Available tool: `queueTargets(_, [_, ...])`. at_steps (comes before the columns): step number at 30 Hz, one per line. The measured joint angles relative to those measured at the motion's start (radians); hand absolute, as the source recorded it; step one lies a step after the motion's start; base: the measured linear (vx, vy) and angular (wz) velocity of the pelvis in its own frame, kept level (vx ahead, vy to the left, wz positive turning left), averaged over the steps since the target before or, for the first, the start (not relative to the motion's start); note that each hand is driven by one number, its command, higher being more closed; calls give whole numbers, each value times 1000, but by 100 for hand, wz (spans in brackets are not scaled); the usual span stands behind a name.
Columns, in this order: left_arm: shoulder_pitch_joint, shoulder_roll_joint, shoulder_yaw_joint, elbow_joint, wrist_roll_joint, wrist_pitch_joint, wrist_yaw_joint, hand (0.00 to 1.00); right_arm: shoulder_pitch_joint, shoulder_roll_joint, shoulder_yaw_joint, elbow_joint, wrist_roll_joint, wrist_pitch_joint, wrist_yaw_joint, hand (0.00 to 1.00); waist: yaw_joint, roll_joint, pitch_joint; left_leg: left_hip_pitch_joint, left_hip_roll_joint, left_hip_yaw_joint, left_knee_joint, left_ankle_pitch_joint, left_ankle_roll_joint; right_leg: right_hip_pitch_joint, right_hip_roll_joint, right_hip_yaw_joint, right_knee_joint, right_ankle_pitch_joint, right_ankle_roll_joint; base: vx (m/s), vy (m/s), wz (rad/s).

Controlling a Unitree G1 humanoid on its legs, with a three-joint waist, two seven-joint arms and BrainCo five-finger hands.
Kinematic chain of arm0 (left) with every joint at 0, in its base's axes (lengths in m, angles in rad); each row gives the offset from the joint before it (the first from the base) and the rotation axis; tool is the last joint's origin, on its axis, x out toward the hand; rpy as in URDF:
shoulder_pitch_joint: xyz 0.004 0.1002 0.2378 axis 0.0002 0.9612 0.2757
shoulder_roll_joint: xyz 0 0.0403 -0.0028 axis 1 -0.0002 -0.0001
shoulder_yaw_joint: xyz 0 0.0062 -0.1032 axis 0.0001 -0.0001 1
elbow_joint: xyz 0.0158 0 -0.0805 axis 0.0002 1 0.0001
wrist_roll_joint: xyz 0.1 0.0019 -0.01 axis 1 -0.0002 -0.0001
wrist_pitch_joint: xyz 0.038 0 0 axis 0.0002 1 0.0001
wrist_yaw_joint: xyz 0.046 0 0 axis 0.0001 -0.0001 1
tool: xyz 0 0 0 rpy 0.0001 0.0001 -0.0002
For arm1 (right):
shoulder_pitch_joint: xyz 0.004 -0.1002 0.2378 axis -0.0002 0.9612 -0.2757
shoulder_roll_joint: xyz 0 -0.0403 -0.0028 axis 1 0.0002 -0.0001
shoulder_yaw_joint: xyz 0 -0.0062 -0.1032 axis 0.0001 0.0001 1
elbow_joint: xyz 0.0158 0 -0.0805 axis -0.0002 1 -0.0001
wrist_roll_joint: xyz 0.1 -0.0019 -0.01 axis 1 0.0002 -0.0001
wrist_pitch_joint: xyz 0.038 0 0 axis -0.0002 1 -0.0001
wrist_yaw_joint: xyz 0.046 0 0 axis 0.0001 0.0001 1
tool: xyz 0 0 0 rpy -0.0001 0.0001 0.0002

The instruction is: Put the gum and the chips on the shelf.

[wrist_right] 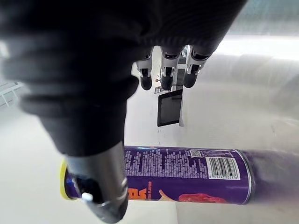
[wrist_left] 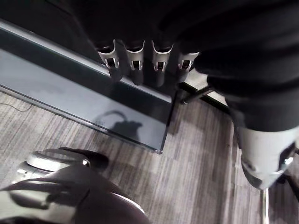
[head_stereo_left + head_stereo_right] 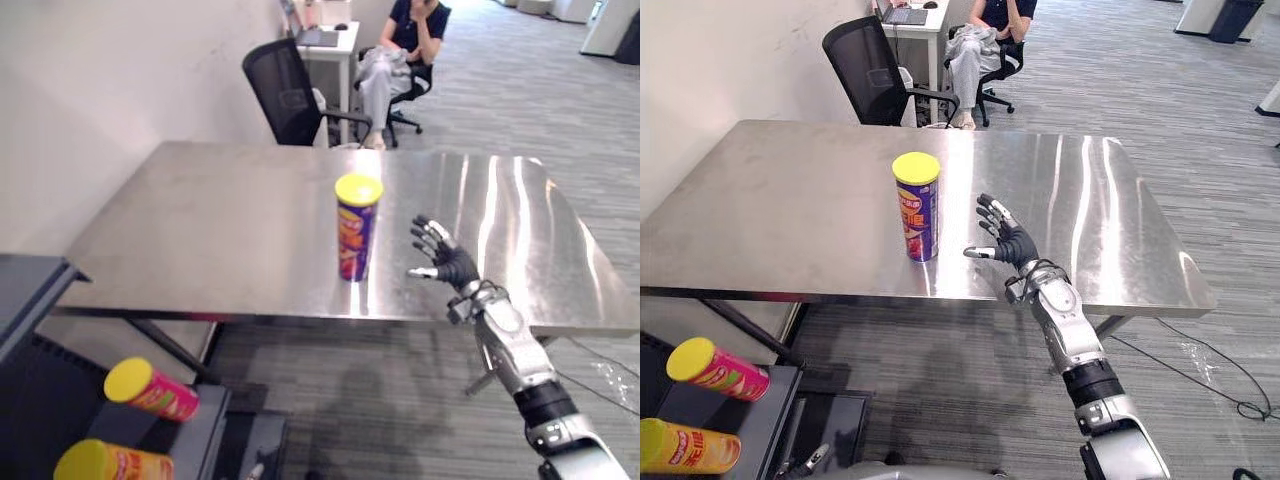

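One chips can [image 3: 357, 228] on the counter [image 3: 200, 230]: purple tube, yellow lid, standing upright about mid-width, closer to the front edge than the back. Right robot hand [image 3: 447, 262] is just beside it on the can's right, over the front part of the counter. Palm is turned toward the tube, fingers [image 3: 428, 235] spread and straight, thumb pointing at the can. It's released, nothing in it, clear gap between hand and can. Right wrist view agrees: fingers [image 1: 166, 74] stretched out, thumb [image 1: 100, 186] crossing in front of the lid end of the can without closing on it. Left robot hand [image 2: 135, 63] is down low by the shelf [image 2: 70, 88], fingers [image 2: 160, 65] in a straight row, thumb held apart, slack and holding nothing. A dark shelf board runs just past the fingertips, with grey carpet [image 2: 187, 163] below. Two more tubes stand upright on a lower level of the shelf, at the robot's left and below counter height. They are a pink can [image 3: 152, 390] with a yellow lid and an orange can [image 3: 112, 464] nearer the camera. They're close together, but don't touch. Behind the counter's far edge is a black mesh office chair [image 3: 290, 95]. A person [image 3: 395, 60] is seated farther back beside a white desk [image 3: 335, 45].
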Motion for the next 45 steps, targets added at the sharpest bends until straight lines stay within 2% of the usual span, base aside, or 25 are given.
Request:
queueTargets(7, [2, 0, -1, -1, 0, 0, -2, 0, -67, 1, 22, 56, -38, 0, -7, 0, 24, 2, 22, -3, -11, -30, 1, 9, 7, 10, -7, -25, 1, 0, 0, -28, 12, 12])
queueTargets(11, [1, 0, -1, -8, 2, 0, -4, 0, -123, 3, 23, 100, -52, -1, -19, 0, 27, 3, 38, -19, -14, -53, 12, 11, 7, 11, -8, -45, 1, 0, 0, -15, 2, 17])
queueTargets(14, [3, -1, -6, -12, 2, 0, -5, 0, -150, 3, 23, 115, -55, 0, -30, 0, 49, 6, 42, -23, -15, -59, 16, 11, 7, 13, -7, -52, 0, 0, 0, 6, 4, 6])
queueTargets(19, [4, -2, -7, -23, 3, 0, -7, 0, -182, 3, 23, 155, -55, 0, -32, 0, 52, 8, 55, -32, -19, -85, 32, 11, 7, 25, -9, -76, 0, 0, 0, -6, 8, 14])
queueTargets(27, [8, -11, -3, -34, 24, 0, -13, 0, -224, -2, 21, 196, -55, -1, -50, 0, 80, 18, 76, -58, -22, -117, 64, 10, 7, 29, -8, -104, 0, 0, 0, -29, 8, 11])
queueTargets(31, [14, -16, -3, -38, 28, 0, -14, 0, -276, -2, 20, 242, -54, -1, -59, 0, 81, 24, 85, -69, -25, -134, 76, 10, 7, 33, -8, -120, 1, 0, 0, -16, 17, 13])
queueTargets(34, [18, -21, -4, -38, 28, 0, -14, 0, -285, -3, 20, 245, -53, -5, -69, 0, 99, 27, 87, -69, -25, -137, 80, 10, 6, 36, -8, -124, 1, 0, 0, 0, 2, 2])
queueTargets(35, [18, -22, -7, -39, 28, 0, -14, 0, -295, -3, 20, 258, -53, -11, -69, 100, 102, 29, 91, -70, -25, -139, 82, 10, 6, 37, -8, -126, 1, 0, 0, -12, 22, 3])
queueTargets(41, [16, -22, -8, -40, 31, -1, -14, 0, -349, -3, 20, 269, -53, -15, -76, 100, 104, 31, 108, -88, -22, -164, 99, 10, 6, 42, -6, -150, 0, -1, -1, -3, 5, 12])
queueTargets(45, [13, -22, -8, -41, 31, -1, -14, 0, -371, -3, 22, 270, -54, -15, -76, 100, 130, 31, 108, -88, -20, -165, 100, 10, 6, 44, -4, -151, 0, -2, -2, 3, 2, 2])
